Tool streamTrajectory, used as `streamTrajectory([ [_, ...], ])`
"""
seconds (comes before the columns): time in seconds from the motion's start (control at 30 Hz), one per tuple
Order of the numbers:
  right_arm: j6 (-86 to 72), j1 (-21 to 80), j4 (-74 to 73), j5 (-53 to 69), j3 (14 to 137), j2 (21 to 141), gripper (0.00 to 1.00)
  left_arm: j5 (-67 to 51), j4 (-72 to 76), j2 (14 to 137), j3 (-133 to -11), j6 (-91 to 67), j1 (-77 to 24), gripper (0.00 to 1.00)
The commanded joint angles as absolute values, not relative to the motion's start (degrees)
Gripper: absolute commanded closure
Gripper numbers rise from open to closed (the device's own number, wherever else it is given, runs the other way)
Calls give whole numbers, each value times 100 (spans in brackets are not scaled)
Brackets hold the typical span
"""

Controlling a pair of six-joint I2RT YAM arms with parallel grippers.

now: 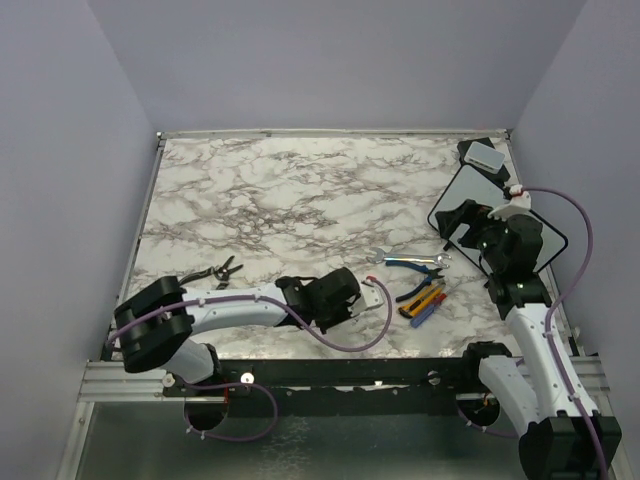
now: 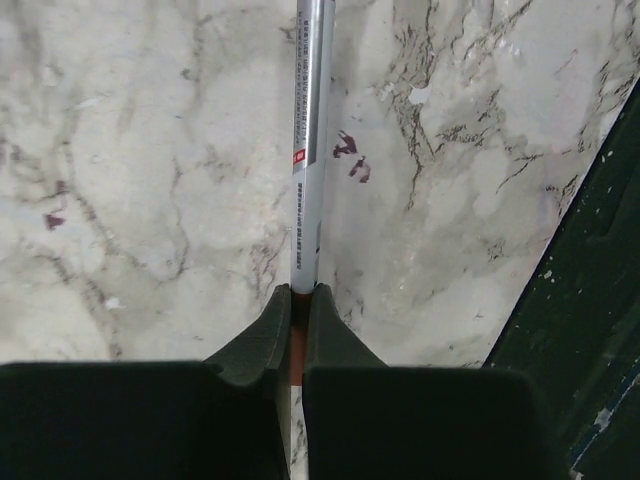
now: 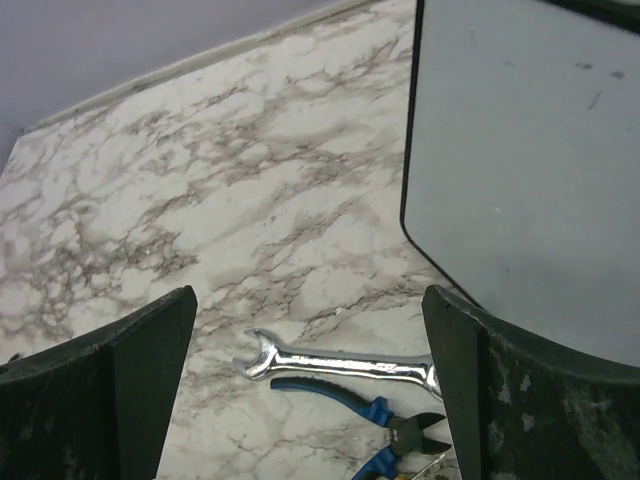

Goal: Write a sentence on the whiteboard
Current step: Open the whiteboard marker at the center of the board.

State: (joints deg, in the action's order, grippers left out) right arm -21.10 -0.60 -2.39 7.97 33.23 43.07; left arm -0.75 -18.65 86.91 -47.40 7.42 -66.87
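From above, the left gripper [image 1: 358, 298] sits low in the middle of the frame, close to the marble table [image 1: 270, 190]. What it holds is too small to make out here. The whiteboard [image 1: 452, 196] lies at the right edge, partly hidden under the right gripper [image 1: 462, 222], which hangs over it. A wrench [image 1: 405, 258], blue pliers [image 1: 420, 272], a yellow utility knife and a blue-purple handled tool lie between the two grippers. A small grey-white block [image 1: 485, 153] sits beyond the board's top corner.

In the left wrist view the jaws are clenched on a silvery pen [image 2: 308, 150]. The grip is near one end, and the long barrel runs up the frame along the tabletop. Reddish smudges [image 2: 350, 166] mark the marble just beside it.

In the right wrist view the fingers [image 3: 150, 350] stand wide apart with nothing between them. The whiteboard fills the upper right, and the wrench and pliers lie at the bottom centre.

The risks I see:
- **Pen slipping or tilting:** the grip is far out on the pen, so the barrel may pivot or slide when lifted or pressed to write.
- **Dry strokes:** I cannot tell whether a cap is on.
- **Obstructions on the way over:** the board is well apart from the pen, so the carry crosses the tools and could knock them.
- **Arms colliding:** the right arm is over the board, which invites a collision.
- **Board sliding:** nothing pins the board, so it may slide under the tip.
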Motion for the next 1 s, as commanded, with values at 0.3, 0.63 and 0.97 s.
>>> streamTrajectory([
  [0.3,-2563,57,-137,6078,3679,6043,8,50,-1551,6593,-4469,1238,-6343,100],
  [0.63,-2244,1888,-546,6060,4016,6714,20,-376,-1687,6495,-4539,1265,-6319,100],
  [0.97,-2294,2790,-439,5776,4118,7128,34,-247,-1709,6566,-4560,1215,-6320,100],
])
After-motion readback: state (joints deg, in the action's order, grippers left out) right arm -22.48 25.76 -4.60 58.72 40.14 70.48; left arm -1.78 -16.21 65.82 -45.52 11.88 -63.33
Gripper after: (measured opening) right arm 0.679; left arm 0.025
